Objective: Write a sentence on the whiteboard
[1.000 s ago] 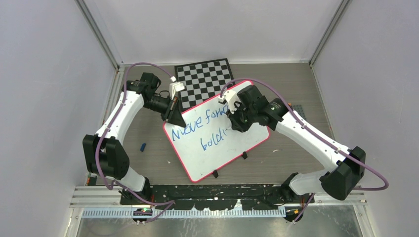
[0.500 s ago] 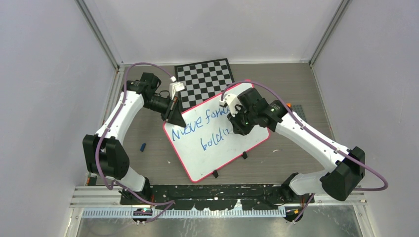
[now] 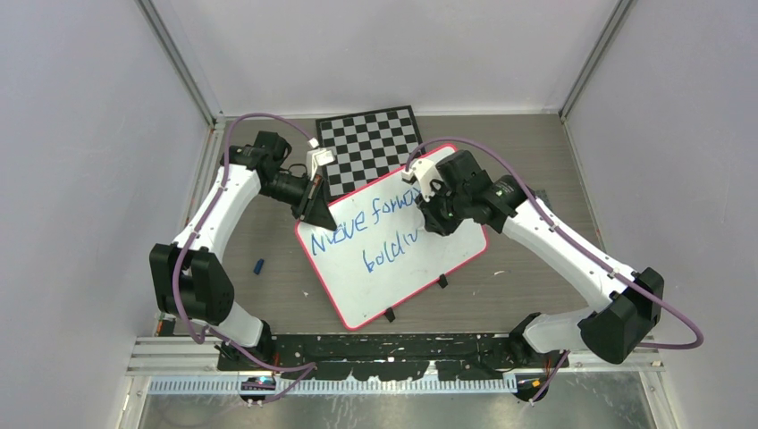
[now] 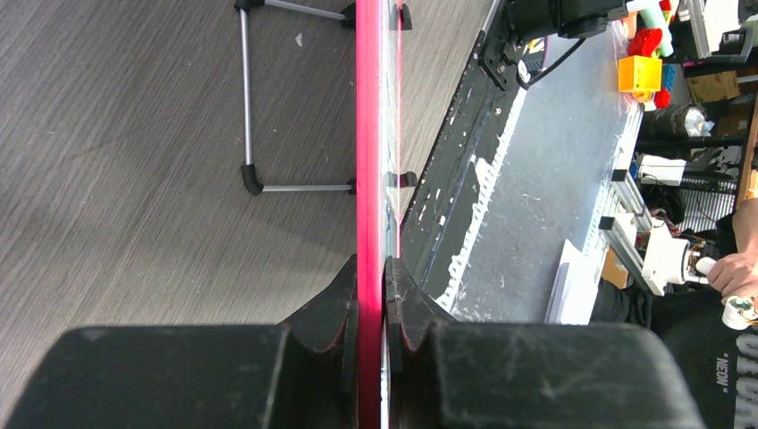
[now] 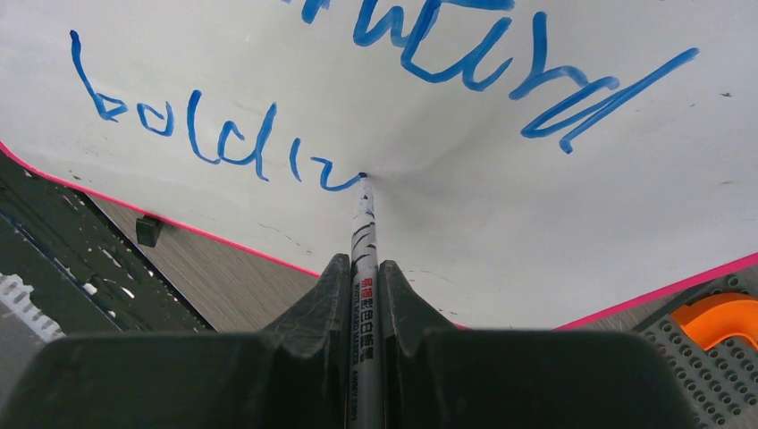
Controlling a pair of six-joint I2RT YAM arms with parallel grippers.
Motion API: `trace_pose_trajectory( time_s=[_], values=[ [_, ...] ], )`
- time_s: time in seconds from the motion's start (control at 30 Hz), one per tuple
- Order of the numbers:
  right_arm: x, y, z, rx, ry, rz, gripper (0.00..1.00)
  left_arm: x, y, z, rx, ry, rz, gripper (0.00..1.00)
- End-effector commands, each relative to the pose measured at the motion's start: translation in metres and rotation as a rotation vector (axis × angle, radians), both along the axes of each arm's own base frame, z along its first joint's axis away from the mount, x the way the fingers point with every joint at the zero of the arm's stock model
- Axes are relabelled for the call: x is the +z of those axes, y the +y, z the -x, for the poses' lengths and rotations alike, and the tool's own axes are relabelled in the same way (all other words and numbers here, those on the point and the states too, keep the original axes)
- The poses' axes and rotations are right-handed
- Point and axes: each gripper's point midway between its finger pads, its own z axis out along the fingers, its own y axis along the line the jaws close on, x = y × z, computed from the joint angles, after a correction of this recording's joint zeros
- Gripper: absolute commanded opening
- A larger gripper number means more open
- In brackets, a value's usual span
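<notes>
Top external view, left to right: the left claw (image 3: 313, 211) sits at the left corner of the large white whiteboard with a thin red-pink rim (image 3: 407, 277). The board is set askew on the grey wood-grain bench (image 3: 268, 299), in front of a black-and-white checkered board (image 3: 371, 143). Left wrist view confirms the grip. The claw is nearly closed, with one finger on each side of the red-pink edge, bracing the board.

The blue handwritten sentence (image 3: 353, 241) runs in two lines, rising toward the far right. The lower line reads "boldl" plus a short unfinished stroke. The right claw (image 3: 429, 222) hangs over the right end of that lower line.

Right wrist view: the claw is closed tight on a slim grey marker pen (image 5: 364, 241). The pen's long axis runs straight out from between the fingers to the board, and its tip touches the surface right at the end of the last blue stroke.

Key relation: blank white space lies just right of the tip along the writing line, under the tail of "forward". The rim is lower down.

Judgement: the last letter is in hand. The next stroke probably goes right and down from the contact point, by the right arm only. The left arm is only the holder.
</notes>
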Motion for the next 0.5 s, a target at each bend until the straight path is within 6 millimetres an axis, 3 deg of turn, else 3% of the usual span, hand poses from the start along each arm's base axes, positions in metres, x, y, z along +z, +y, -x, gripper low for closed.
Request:
trace_pose_trajectory(
  time_s=[0.0,0.47],
  values=[
    [0.021,0.005,-0.016,-0.011,-0.086,-0.033,0.0,-0.012,0.008,-0.014,-0.024,-0.133,-0.08,0.0],
    [-0.012,-0.005,0.006,-0.002,0.003,-0.006,0.0,-0.012,0.008,-0.015,-0.025,-0.137,-0.081,0.0]
  ],
)
